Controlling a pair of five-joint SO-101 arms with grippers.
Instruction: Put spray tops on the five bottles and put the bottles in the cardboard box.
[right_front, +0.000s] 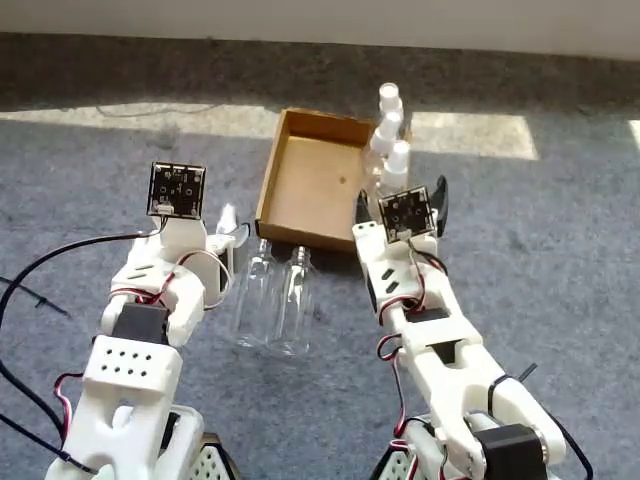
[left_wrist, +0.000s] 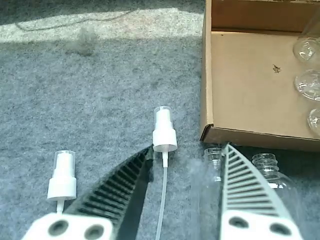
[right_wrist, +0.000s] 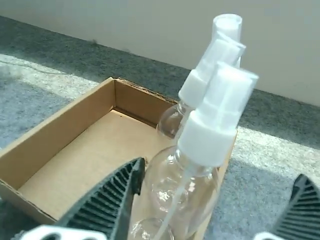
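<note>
Left gripper (left_wrist: 189, 148) part open, loose spray top (left_wrist: 164, 131) lying between its jaws, two uncapped bottles (left_wrist: 267, 167) flanking the white jaw. Light, stiff, slick plastic, thin dip tube likely whippy: best pinched at the collar. Right gripper (right_wrist: 220, 172) gaping around a capped bottle (right_wrist: 175, 192) standing in the cardboard box (right_wrist: 55, 135).

Five bottles (right_front: 295, 300), two loose spray tops (left_wrist: 164, 132), one cardboard box (right_front: 310, 190)
</note>
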